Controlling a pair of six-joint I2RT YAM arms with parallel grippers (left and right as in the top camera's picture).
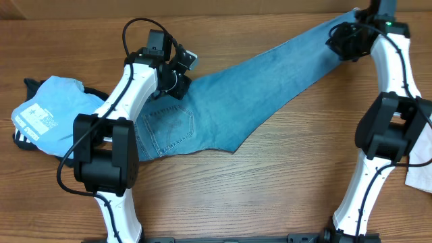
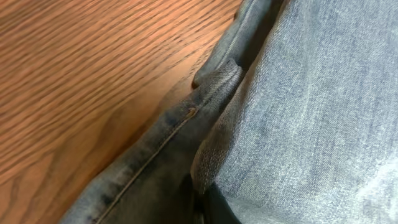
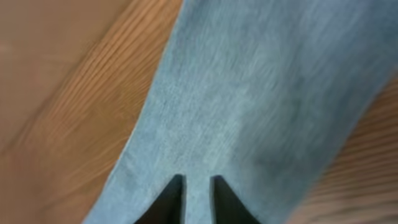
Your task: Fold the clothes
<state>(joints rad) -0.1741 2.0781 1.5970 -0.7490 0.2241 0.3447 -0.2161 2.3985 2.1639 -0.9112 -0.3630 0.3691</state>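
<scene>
One pair of jeans (image 1: 250,88) lies stretched across the counter (image 1: 283,196). My right fingers (image 1: 343,39) are closing on one leg. My left fingers (image 1: 181,75) sit on the side edge near the hip, but I can't tell if they grip. One sky-blue shirt (image 1: 48,111) lies beside it.

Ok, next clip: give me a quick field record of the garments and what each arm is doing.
jeans: spread diagonally on the table, one back pocket up
left gripper: at the side edge near the hip, jaws hidden
right gripper: jaws closing on denim at the leg end
blue shirt: bunched beside the left arm
white cloth: right edge of view
</scene>
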